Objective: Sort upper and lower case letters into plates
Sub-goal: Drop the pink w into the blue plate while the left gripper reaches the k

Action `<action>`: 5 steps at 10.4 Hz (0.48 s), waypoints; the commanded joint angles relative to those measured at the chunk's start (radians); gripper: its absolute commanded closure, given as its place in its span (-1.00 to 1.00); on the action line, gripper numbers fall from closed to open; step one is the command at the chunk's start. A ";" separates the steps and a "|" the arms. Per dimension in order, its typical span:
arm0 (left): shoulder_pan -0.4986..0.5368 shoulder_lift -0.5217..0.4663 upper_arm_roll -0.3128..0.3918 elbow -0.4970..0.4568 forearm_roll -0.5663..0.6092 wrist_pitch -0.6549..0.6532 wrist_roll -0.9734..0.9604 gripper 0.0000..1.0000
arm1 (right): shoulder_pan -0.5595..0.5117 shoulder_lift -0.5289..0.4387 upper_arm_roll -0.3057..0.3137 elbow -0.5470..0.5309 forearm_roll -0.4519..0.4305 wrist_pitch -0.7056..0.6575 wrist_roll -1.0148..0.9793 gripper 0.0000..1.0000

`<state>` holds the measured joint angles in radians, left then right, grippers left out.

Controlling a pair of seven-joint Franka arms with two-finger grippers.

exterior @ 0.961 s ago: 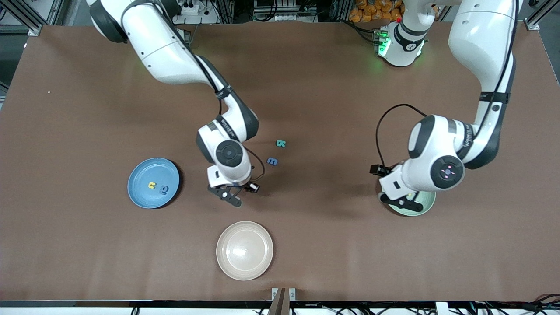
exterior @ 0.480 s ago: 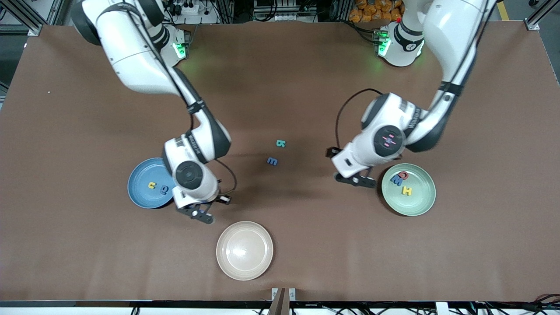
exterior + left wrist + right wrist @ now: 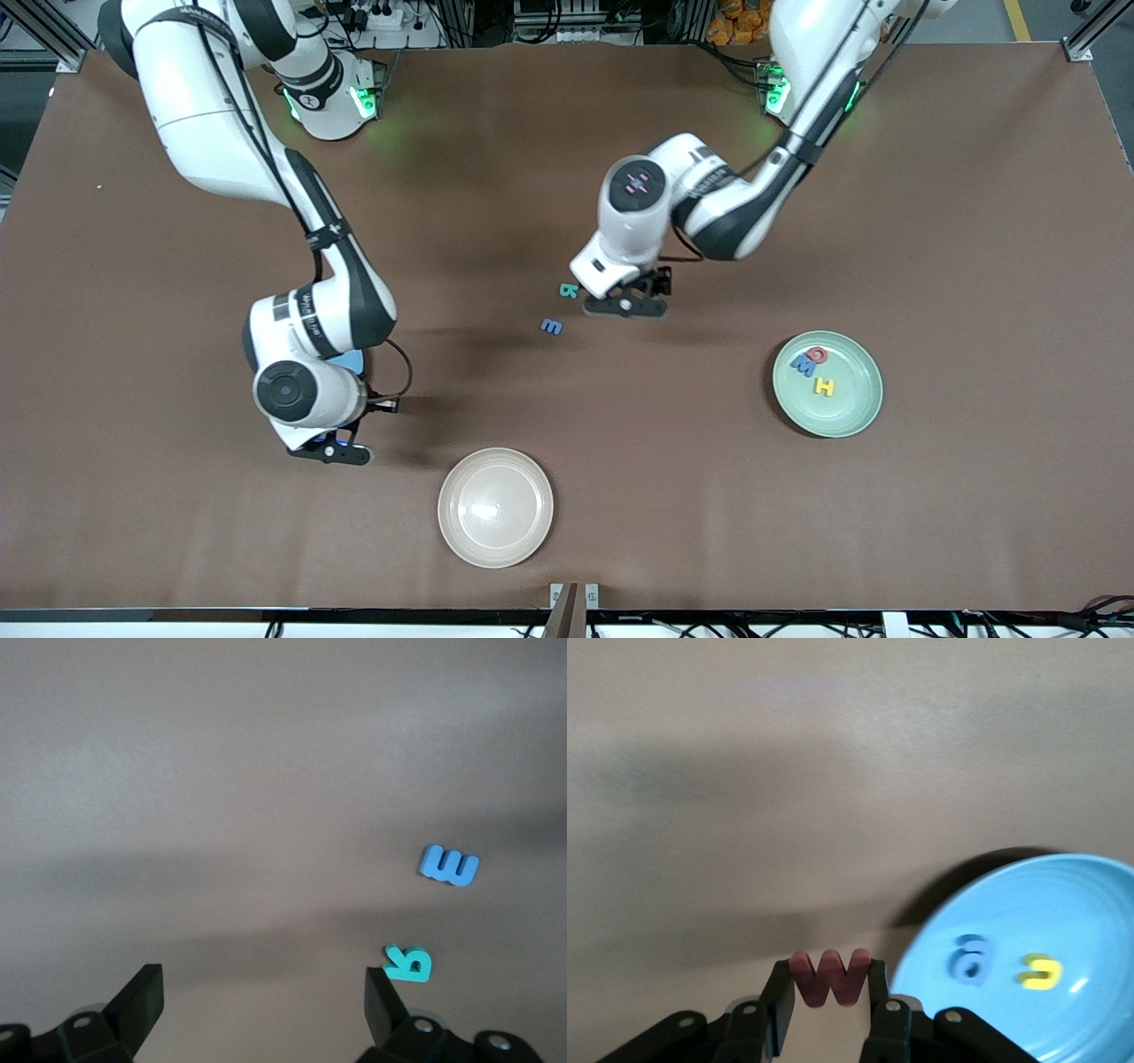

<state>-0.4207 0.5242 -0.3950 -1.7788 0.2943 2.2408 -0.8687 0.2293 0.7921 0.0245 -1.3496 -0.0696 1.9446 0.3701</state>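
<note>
Sorting in progress: one letter in transit, two still loose on the bench.

Right gripper (image 3: 829,988), jaws pinched on a red w (image 3: 827,976), hangs just beside the sky-blue plate (image 3: 1090,904), presumably bound for it, since the plate already holds a blue a (image 3: 970,958) and a yellow lowercase piece (image 3: 1038,972) (the front view hides all this under the arm). Left gripper (image 3: 625,306), jaws fully spread and empty, sits over mid-bench just beside the teal letter (image 3: 569,290), likely its next pick; the blue m (image 3: 551,327) lies near. Mint plate (image 3: 864,403), toward the left arm's end, keeps the capitals: red (image 3: 818,355), blue (image 3: 804,366), yellow H (image 3: 825,386). Beige plate (image 3: 495,532) near the front edge, empty.
</note>
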 commanded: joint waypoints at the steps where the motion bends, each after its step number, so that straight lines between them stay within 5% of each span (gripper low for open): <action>1: -0.003 0.035 -0.001 -0.004 0.037 0.039 -0.032 -1.00 | -0.062 -0.033 0.012 -0.026 -0.010 -0.056 -0.133 0.64; 5: -0.038 0.106 -0.011 0.012 0.026 0.125 -0.026 -1.00 | -0.128 -0.037 0.009 -0.051 -0.016 -0.090 -0.227 0.55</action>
<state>-0.4496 0.6113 -0.3966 -1.7847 0.2992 2.3534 -0.8782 0.1199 0.7865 0.0212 -1.3580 -0.0727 1.8596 0.1682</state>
